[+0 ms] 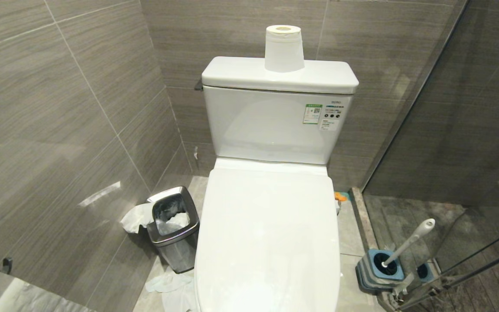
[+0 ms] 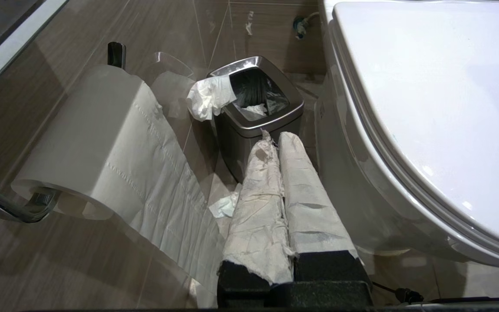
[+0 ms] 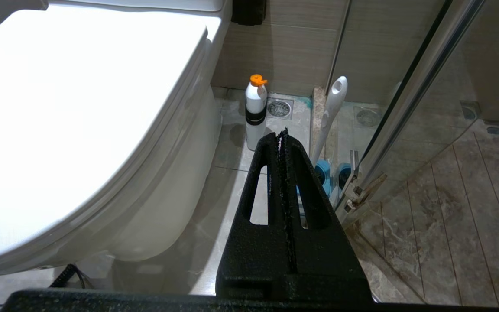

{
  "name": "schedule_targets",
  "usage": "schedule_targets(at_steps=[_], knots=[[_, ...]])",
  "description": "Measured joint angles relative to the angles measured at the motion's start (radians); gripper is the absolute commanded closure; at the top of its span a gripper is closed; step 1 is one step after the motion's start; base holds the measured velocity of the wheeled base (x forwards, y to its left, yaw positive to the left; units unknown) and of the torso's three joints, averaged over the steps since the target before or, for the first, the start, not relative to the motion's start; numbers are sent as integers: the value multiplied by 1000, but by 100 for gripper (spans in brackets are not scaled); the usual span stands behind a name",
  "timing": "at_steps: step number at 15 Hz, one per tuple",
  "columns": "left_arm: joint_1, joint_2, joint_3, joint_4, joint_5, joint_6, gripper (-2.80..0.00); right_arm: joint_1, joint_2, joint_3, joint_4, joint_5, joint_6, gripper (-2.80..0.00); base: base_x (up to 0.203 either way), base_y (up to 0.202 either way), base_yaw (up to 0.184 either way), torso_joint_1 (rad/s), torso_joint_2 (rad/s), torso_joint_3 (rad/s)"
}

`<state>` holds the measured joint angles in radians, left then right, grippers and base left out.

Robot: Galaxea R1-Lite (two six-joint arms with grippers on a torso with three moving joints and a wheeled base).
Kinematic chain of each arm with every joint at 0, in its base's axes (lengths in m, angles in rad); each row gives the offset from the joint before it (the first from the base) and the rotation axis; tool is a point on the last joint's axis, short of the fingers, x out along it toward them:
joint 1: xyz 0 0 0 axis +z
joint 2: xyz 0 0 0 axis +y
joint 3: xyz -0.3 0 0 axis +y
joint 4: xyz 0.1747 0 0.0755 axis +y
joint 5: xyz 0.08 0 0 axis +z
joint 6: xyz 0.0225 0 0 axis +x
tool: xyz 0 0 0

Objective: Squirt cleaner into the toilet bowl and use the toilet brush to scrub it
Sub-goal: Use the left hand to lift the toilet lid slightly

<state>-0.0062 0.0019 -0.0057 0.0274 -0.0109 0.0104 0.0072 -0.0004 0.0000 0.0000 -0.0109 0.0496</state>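
**Lid first, then bottle, then brush**

Nothing of the job is begun, as I judge it: the toilet lid (image 1: 269, 242) lies flat, so the toilet bowl under it is hidden from me and I see no blue in it.

My left gripper (image 2: 273, 138) hangs beside the toilet on the side of the steel waste bin (image 2: 258, 115), its paper-wrapped jaws pressed together on nothing. My right gripper (image 3: 282, 138) hangs on the toilet's other side, black jaws likewise closed and empty. Neither shows in the head view.

Taking the toilet as my mark, the cleaner bottle (image 3: 255, 115), white with an orange cap, stands upright on the floor just beside the toilet's base, toward the back wall. The toilet brush (image 1: 409, 242) leans in its blue-and-grey holder (image 1: 381, 269), further out from the toilet, against the glass shower door (image 1: 470, 130).

To do this well, I think the lid and seat must be lifted first, caught under the front lip and swung back until they rest against the tank (image 1: 275, 125); the toilet roll (image 1: 283, 48) on top of the tank could be knocked. My right arm is the nearer one for the bottle. I would open wide, take it around its banded middle, and keep it upright until its nozzle is over the bowl.
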Motion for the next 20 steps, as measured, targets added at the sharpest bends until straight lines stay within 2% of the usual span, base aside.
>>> schedule_targets(at_steps=[20], knots=[[0, 0, 0, 0, 0, 0, 0, 0, 0, 0, 0, 0, 1, 0, 0, 0, 0, 0, 0, 0]])
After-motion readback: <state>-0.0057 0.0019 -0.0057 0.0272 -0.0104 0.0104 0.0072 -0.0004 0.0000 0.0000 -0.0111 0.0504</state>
